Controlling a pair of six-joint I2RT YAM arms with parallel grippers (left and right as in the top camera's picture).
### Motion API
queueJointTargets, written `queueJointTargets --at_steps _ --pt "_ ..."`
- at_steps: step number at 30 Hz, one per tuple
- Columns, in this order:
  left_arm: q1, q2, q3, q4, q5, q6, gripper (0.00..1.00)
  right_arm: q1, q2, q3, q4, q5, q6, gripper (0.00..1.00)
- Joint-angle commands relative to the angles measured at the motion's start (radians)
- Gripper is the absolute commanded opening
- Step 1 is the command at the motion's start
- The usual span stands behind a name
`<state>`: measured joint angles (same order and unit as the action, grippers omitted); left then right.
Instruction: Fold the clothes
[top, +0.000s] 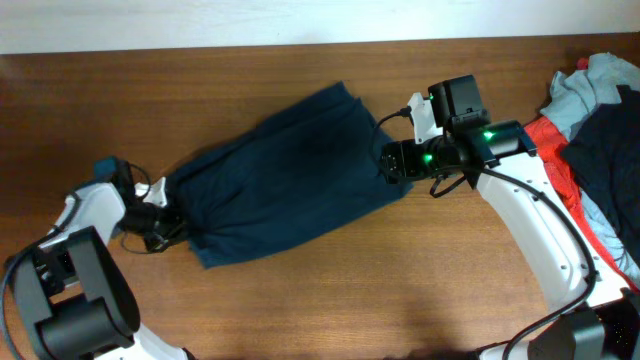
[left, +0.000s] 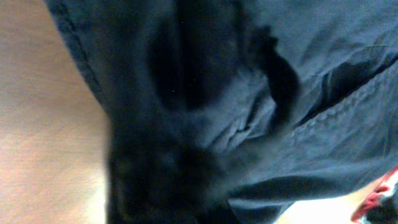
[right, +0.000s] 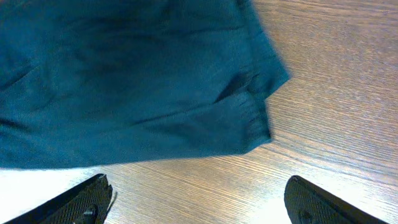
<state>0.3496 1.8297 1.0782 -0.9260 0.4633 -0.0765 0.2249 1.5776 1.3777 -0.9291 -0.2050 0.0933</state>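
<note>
Brown wooden tabletop (right: 323, 93) lies under my right claw (right: 199, 190), jaws spread wide and holding nothing, just short of the dark navy-blue cloth shorts (top: 285, 175) at mid-frame. My left claw (top: 163, 216) is buried in their lower-left end, and I cannot tell whether it grips. I'd pinch both layers evenly. At upper right sits a heap of red, grey and dark garments (top: 600, 85).

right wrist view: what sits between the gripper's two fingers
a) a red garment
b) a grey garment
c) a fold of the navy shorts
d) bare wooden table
d: the right gripper is wide open with only bare table showing between its fingers, and the navy shorts lie beyond the fingertips, ungrasped.
</note>
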Motion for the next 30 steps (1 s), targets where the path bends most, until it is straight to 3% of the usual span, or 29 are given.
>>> queueJointTargets --at_steps 1,4,8,11,14,22,30 --pt "0.032 -0.099 0.13 -0.134 -0.224 0.047 0.01 -0.003 0.007 0.004 -0.002 0.034 -0.008 0.92" --pt "0.044 -0.149 0.293 -0.285 -0.408 0.048 0.0 -0.003 0.007 0.004 0.0 0.033 -0.008 0.91" --pt "0.029 -0.164 0.484 -0.359 -0.423 0.049 0.01 -0.003 0.011 0.004 0.032 -0.054 -0.007 0.9" --pt "-0.021 -0.164 0.587 -0.362 -0.423 0.051 0.01 0.001 0.035 0.004 0.092 -0.249 -0.007 0.74" --pt "-0.098 -0.164 0.635 -0.36 -0.424 0.052 0.01 0.01 0.078 0.004 0.132 -0.274 0.0 0.57" --pt "-0.318 -0.156 0.637 -0.312 -0.529 0.039 0.01 0.008 0.148 0.004 0.143 -0.274 0.055 0.55" --pt "-0.465 -0.088 0.637 -0.172 -0.538 -0.011 0.0 0.01 0.15 0.004 0.139 -0.274 0.055 0.55"
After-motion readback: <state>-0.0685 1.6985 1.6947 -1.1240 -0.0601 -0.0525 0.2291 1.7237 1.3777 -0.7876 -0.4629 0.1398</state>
